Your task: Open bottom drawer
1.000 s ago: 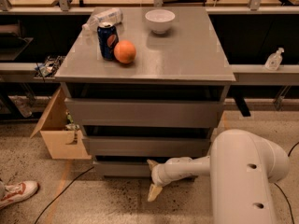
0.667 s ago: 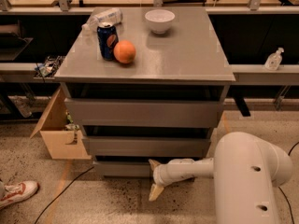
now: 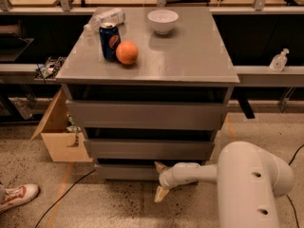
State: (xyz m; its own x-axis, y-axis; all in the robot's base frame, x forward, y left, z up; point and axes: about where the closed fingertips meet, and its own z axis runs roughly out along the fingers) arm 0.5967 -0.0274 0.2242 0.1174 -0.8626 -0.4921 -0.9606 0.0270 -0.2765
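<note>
1. The cabinet top (image 3: pixel 190 56) fills the upper middle of the frame.
2. On it, a bowl (image 3: pixel 163 21) sits toward the back. A can (image 3: pixel 109 42) stands at the left, with an orange (image 3: pixel 127 52) just beside it on its right. A bottle (image 3: pixel 107 19) lies behind the can.
3. Below the top, three fronts are stacked: the top drawer (image 3: pixel 147 115), the middle drawer (image 3: pixel 148 149), and lowest the bottom drawer (image 3: pixel 126 171).
4. The gripper (image 3: pixel 160 180) is at lower centre, in front of the bottom drawer's right part. Its fingers are apart, one above the other.
5. The arm (image 3: pixel 247 184) fills the lower right.
6. A cardboard box (image 3: pixel 61 137) stands on the floor left of the cabinet, and a shoe (image 3: pixel 16 196) lies in the lower-left corner.
7. A pump bottle (image 3: pixel 279 61) stands on a shelf at the right edge.
</note>
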